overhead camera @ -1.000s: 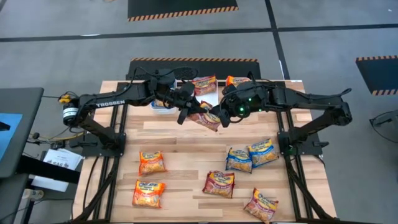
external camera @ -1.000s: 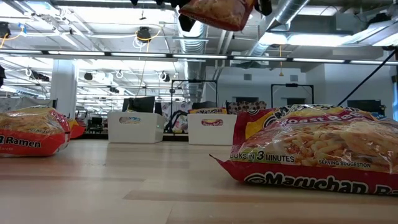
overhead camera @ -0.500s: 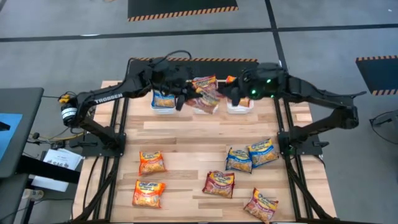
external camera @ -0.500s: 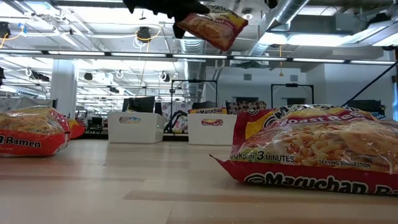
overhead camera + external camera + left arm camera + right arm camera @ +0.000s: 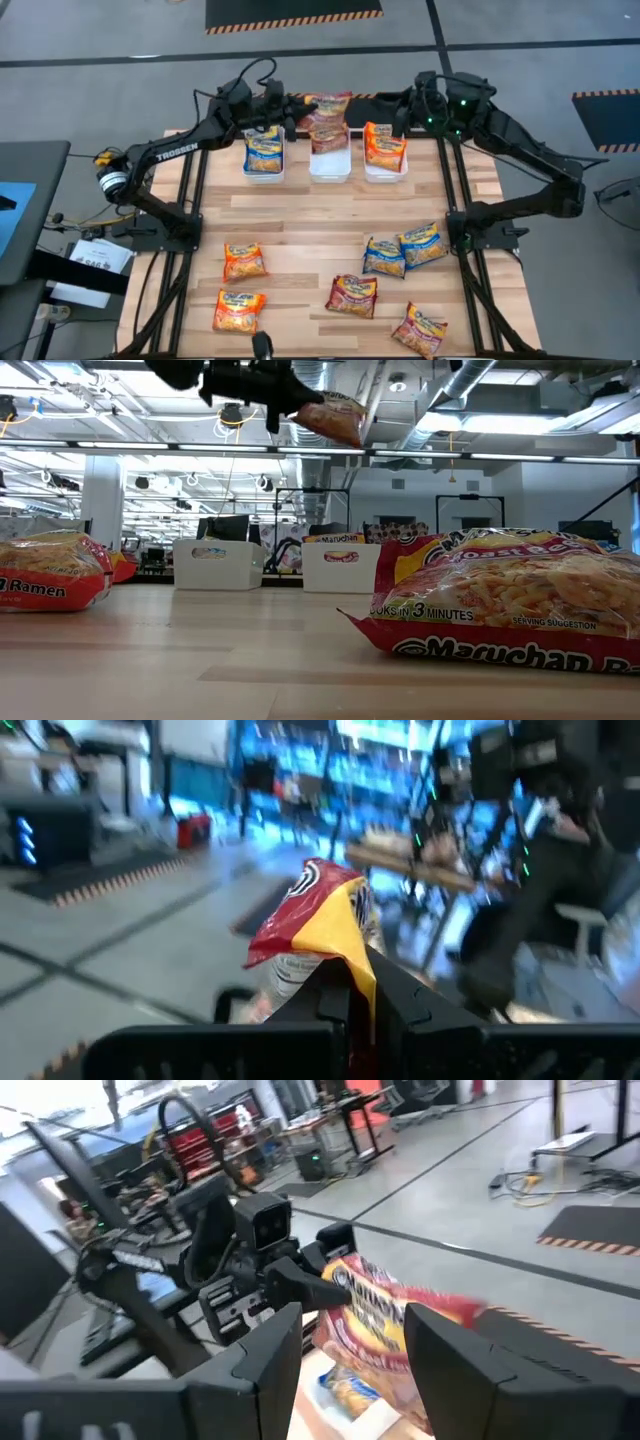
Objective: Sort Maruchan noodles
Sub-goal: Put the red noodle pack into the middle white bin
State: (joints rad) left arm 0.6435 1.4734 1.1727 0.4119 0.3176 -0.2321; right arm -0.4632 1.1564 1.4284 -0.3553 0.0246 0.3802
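Both arms have swung back from mid-table to the far edge: the left gripper (image 5: 296, 108) carried the maroon packet (image 5: 328, 107) along, pinched by one end, and the right gripper (image 5: 408, 110) has let go and hangs open just beside it. That looks like a finished handover. The packet now hovers over the middle bin (image 5: 330, 166), with the clamped fingers on its left end, so a drop seems next. Six packets lie on the table (image 5: 300, 235) unsorted

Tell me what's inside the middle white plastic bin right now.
The middle white plastic bin has a maroon noodle packet in its far end; another maroon noodle packet, pinched by the left gripper, hangs over it.
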